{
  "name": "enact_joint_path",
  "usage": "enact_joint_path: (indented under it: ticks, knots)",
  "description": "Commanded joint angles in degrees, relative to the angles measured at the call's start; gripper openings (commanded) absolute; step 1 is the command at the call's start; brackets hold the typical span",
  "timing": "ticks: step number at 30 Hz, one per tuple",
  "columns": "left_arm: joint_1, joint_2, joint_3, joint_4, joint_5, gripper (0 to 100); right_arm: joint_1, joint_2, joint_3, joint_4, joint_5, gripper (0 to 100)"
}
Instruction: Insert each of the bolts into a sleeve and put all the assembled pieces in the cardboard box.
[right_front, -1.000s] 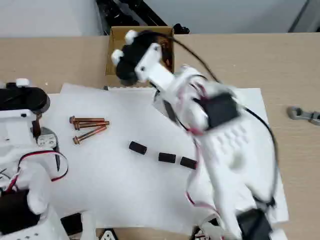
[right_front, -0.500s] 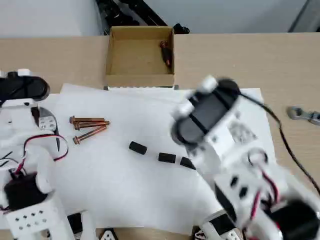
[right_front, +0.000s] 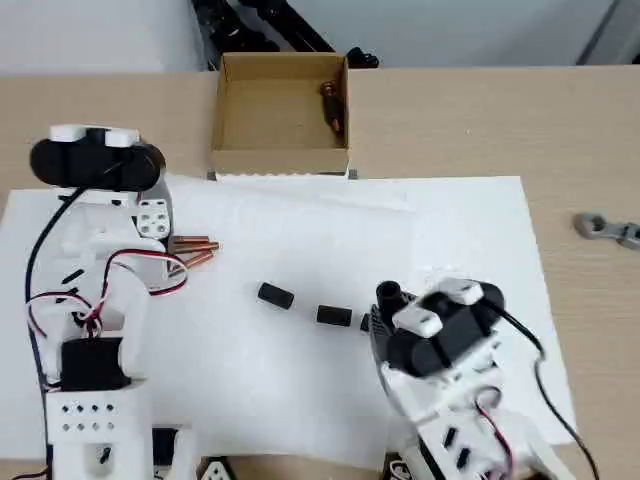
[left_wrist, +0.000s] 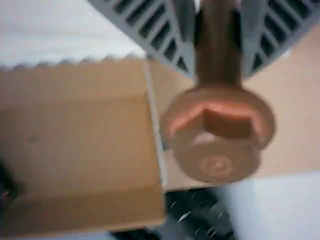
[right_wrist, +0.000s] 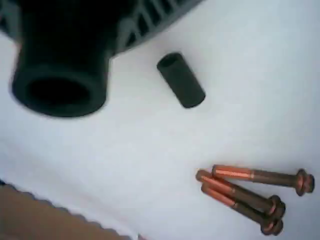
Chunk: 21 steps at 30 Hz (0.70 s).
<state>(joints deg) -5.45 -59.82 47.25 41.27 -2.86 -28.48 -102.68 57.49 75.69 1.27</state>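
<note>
Left gripper (left_wrist: 215, 35) clamps a bolt (left_wrist: 217, 130) by its shank, the box (left_wrist: 75, 150) beyond: stiff, smooth metal, likely to slip. Spare bolts (right_front: 196, 250) and loose sleeves (right_front: 275, 295) lie on paper (right_front: 450, 230). Right gripper (right_wrist: 65, 30) pinches a probably light sleeve (right_wrist: 57, 87) across its wall, bore clear.

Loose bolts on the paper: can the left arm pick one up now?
Probably not: its end effector is shut on a bolt, though the loose bolts lie unobstructed on the paper.

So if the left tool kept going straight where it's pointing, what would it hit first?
Probably the table, just beside the cardboard box; the bolt it grips sticks out ahead, so its head would touch first. Depth is unclear.
</note>
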Motion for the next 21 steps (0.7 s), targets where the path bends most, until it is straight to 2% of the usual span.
enact_joint_path:
  ticks: [1, 4, 7, 15, 21]
  knots:
    - [2.81, -0.35, -1.01, -4.04, 3.08, 1, 0.31, 0.48, 4.48, -12.0, -2.55, 0.4]
    - [5.71, -0.44, -2.24, -3.96, 3.52, 1, 0.22, 2.15, 8.0, -25.1, -3.69, 0.4]
    - [8.53, -0.35, -5.76, -3.87, 3.52, 1, 0.22, 4.62, 10.64, -33.71, -3.69, 0.3]
    - [16.79, -0.26, -13.85, -0.18, 3.6, 1, 0.31, 13.67, 10.64, -48.92, -3.78, 0.3]
    - [23.47, 0.0, -22.73, 3.16, 3.6, 1, 0.22, 17.01, 6.07, -50.51, -3.69, 0.3]
